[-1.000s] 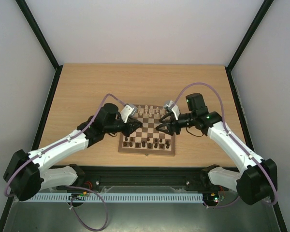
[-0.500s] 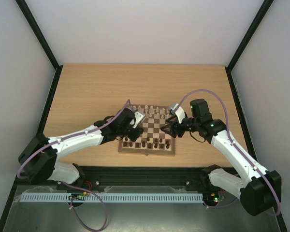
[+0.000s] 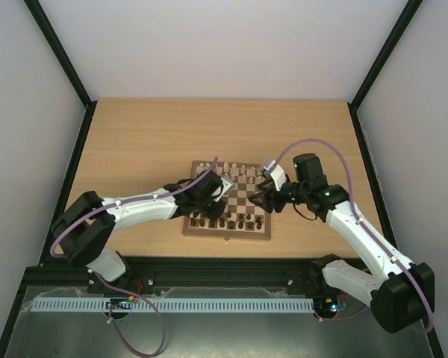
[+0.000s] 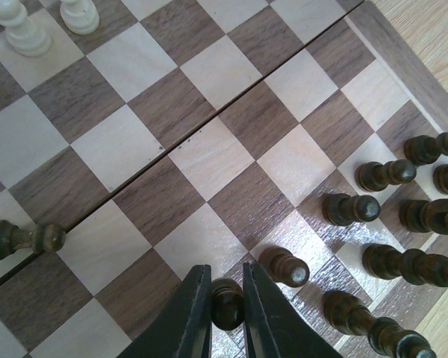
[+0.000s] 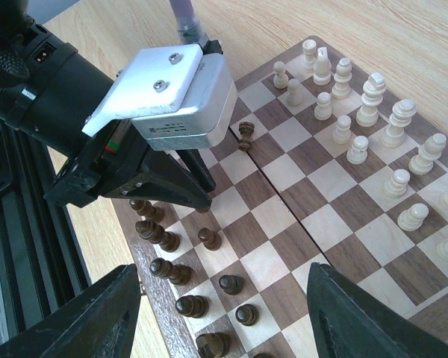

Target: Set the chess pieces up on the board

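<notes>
- Tabletop [image 3: 134,142] pale wood; white walls [image 3: 209,45] (black frame posts [image 3: 60,52]).
- One board [image 3: 225,233], two arms [image 3: 134,212].
- Left gripper [image 4: 225,280] pinches dark pawn [image 4: 227,304]; right gripper [image 5: 224,276] wide, empty.

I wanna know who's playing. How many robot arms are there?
2. The left arm reaches from the left, fingers shut on a dark pawn; the right arm from the right, fingers open. None hidden.

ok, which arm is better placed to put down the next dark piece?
Left. The left gripper is shut on a dark pawn low over the board, beside other dark pieces. The right gripper hangs open and empty above the board.
</notes>
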